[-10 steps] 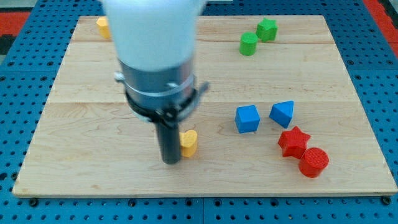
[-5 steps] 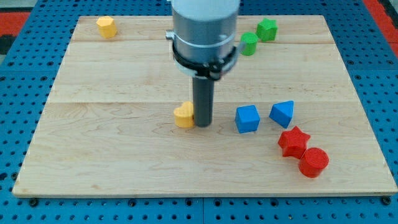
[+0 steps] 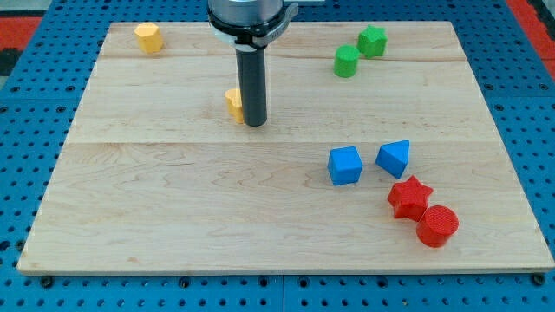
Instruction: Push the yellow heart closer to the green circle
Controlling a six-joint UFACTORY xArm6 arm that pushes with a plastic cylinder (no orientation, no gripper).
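Table: wooden board sitting on a blue pegboard, filling most of the view.

Arm: coming in from the view's top, dark rod dropping to my tip in the upper-middle of the table. No jaws on this rig, so there is nothing to be apart, together or clamped; it is pushing only.

Yellow heart: sitting touching the rod on its left side as viewed, mostly hidden behind it, only a sliver showing. So my tip is standing just right of the heart and slightly below it.

What is changing: over the last second the heart has been travelling from the lower-middle of the table up toward the top, with the rod swapping from its left side to its right side along the way. Net effect: the vertical gap to the green circle is shrinking a lot, but the heart is drifting left, so they are staying well apart sideways.

Judgement: the task is partly done. With my tip sitting on the right of the heart, further pushing from here looks likely to be sending it away from the circle. I am probably needing to come around to its left side and push toward the view's right and slightly up.

Others, all untouched: green star just beside the circle, blue cube, blue wedge-shaped block, red star, red cylinder, second yellow block at top left.
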